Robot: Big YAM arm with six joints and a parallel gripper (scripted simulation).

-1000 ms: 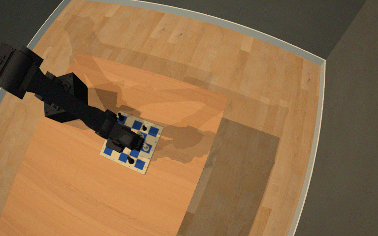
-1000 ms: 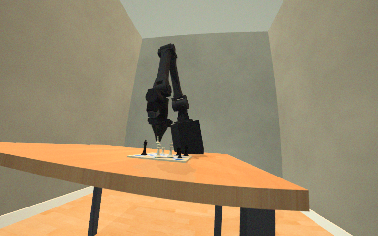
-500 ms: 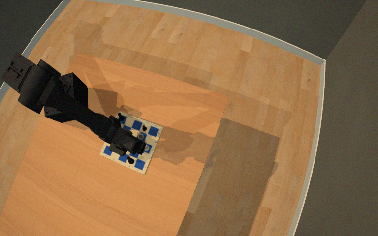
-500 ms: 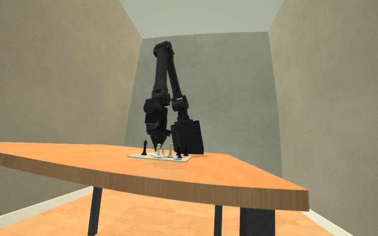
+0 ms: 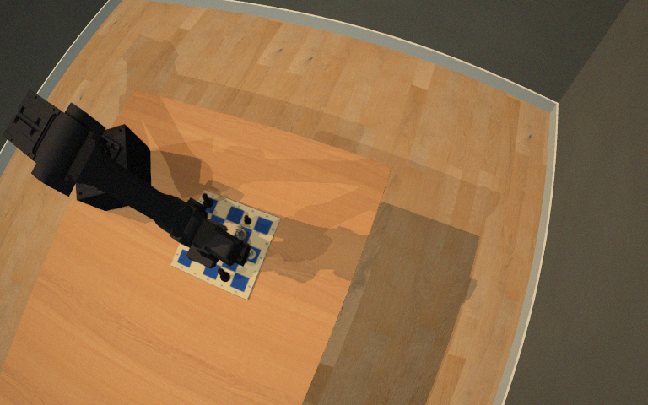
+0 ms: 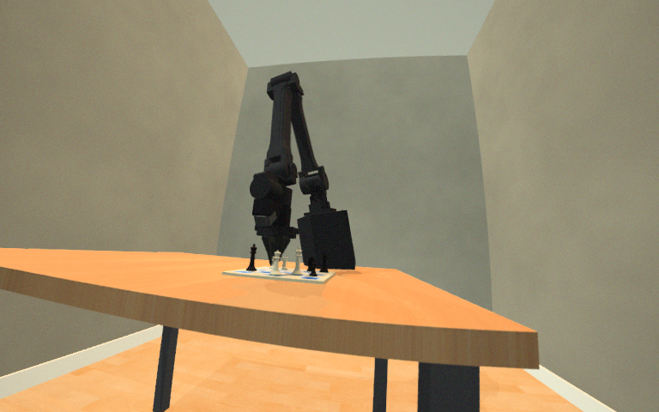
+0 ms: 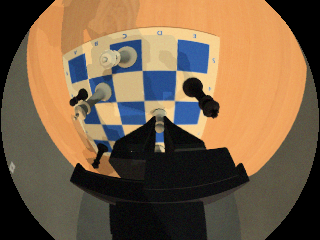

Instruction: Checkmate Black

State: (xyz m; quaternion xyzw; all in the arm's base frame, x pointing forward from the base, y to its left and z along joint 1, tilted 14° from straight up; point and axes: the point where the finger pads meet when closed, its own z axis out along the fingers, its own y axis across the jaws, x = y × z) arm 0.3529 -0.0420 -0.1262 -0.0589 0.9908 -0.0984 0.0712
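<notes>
A small blue-and-cream chessboard lies on the wooden table; it also shows in the side view (image 6: pixel 279 275) and the wrist view (image 7: pixel 143 80). My gripper (image 5: pixel 242 255) is low over the board and shut on a small white piece (image 7: pixel 159 127). I cannot tell its kind or whether its base touches the board. Another white piece (image 5: pixel 240 233) stands beside the arm. In the wrist view two white pieces (image 7: pixel 110 59) (image 7: pixel 100 94) stand at the far left and a black piece (image 7: pixel 200 95) to the right. A tall black piece (image 6: pixel 251 257) stands at the board's left end.
Black pawns (image 5: pixel 223 273) (image 5: pixel 246 219) (image 5: pixel 207 197) stand on the board around the arm. The arm's black base (image 6: pixel 326 239) rises just behind the board. The table edge (image 6: pixel 291 335) runs in front.
</notes>
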